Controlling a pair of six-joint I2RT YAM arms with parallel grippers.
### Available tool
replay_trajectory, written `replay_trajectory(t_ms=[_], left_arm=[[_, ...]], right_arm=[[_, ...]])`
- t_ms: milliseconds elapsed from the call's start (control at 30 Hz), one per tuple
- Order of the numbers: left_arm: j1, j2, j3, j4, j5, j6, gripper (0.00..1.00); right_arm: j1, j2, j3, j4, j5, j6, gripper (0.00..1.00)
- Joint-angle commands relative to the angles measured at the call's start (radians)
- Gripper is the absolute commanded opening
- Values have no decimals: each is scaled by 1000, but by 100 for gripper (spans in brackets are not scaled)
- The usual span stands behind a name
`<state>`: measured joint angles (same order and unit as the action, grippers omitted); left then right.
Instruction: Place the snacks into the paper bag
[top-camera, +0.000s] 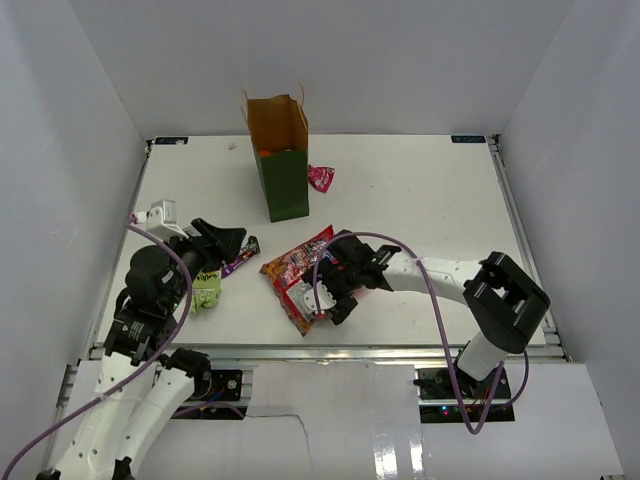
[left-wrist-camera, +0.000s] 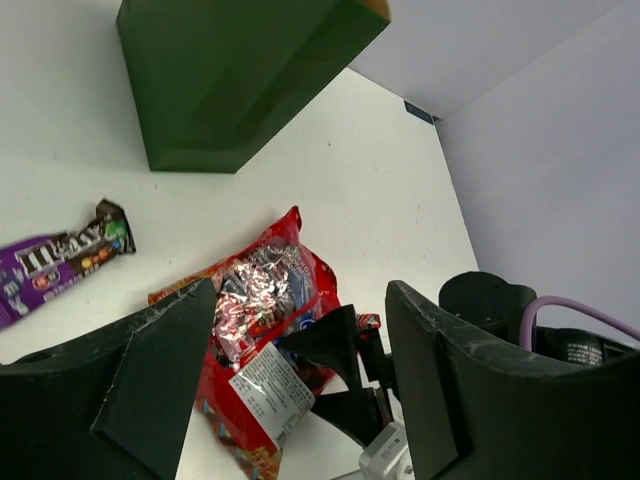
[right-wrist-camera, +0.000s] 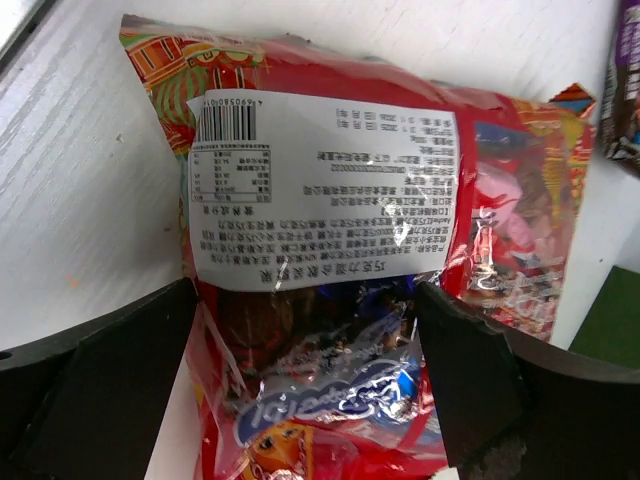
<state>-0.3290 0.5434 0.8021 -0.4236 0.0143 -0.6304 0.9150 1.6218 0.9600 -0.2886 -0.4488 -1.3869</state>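
Fingers (right-wrist-camera: 110, 390) of the right tool (right-wrist-camera: 303, 300) stand wide apart, one on either side of a large red crinkly bag (right-wrist-camera: 330, 200) that lies flat on the tabletop (top-camera: 420, 200), label side up. They straddle it and, as far as the wrist view shows, are not yet clamped on it.

The step in hand looks to be the grasp of this bag. The next move calls for the jaws to come together on the slippery film firmly enough to hold it. A lift must follow, high enough to clear the rim of the paper bag (top-camera: 285, 190).

The left tool (top-camera: 232, 240) is also spread, with nothing between its fingers. It hangs over the tabletop near a purple bar (top-camera: 240, 260), and a light green packet (top-camera: 205, 290) lies close by its arm.

Farther back the paper bag stands upright, dark green outside and brown within, well apart from the red bag. Something orange shows inside it near the rim; what else it holds is hidden. A small pink packet (top-camera: 320, 178) lies outside it, just beside the wall on the right arm's side. Judged from this, most of the snacks are not yet in.
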Motion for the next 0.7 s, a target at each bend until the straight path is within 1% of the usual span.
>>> replay_trajectory(t_ms=[0, 33, 167, 200, 233, 267, 333, 367, 433, 467, 533, 567, 600, 633, 667], left_arm=[[-1, -69, -61, -72, -56, -136, 80], [-1, -92, -72, -73, -59, -146, 80], [-1, -94, -69, -101, -65, -146, 80], [-1, -91, -66, -104, -65, -140, 80], [-1, -86, -63, -107, -66, -137, 80], [-1, -83, -63, -110, -65, -138, 80], [-2, -80, -64, -110, -63, -141, 80], [-1, -79, -66, -110, -62, -144, 80], [-1, -80, -72, -110, -62, -150, 80], [-1, -82, -73, -110, -60, -153, 80], [-1, -82, -72, -110, -59, -155, 80], [-2, -83, -72, -110, -59, -155, 80], [-1, -83, -72, -110, -60, -155, 80], [-1, -83, -70, -110, -60, -155, 80], [-1, -83, -70, -112, -62, -155, 80]], right_arm=[[39, 18, -56, 161, 117, 63, 97], [45, 23, -69, 166, 130, 66, 97], [67, 36, -131, 200, 159, 101, 100], [68, 44, -135, 200, 159, 120, 95], [68, 47, -136, 200, 153, 130, 93], [70, 50, -135, 195, 148, 140, 85], [68, 55, -126, 171, 124, 169, 76], [68, 55, -119, 161, 113, 180, 66], [68, 53, -101, 131, 82, 207, 57], [67, 52, -92, 123, 73, 219, 49], [65, 44, -76, 89, 36, 235, 39], [62, 43, -69, 77, 24, 255, 29], [58, 39, -61, 65, 12, 267, 24], [53, 29, -41, 36, -23, 275, 14], [42, 21, -34, 31, -42, 301, 8]])
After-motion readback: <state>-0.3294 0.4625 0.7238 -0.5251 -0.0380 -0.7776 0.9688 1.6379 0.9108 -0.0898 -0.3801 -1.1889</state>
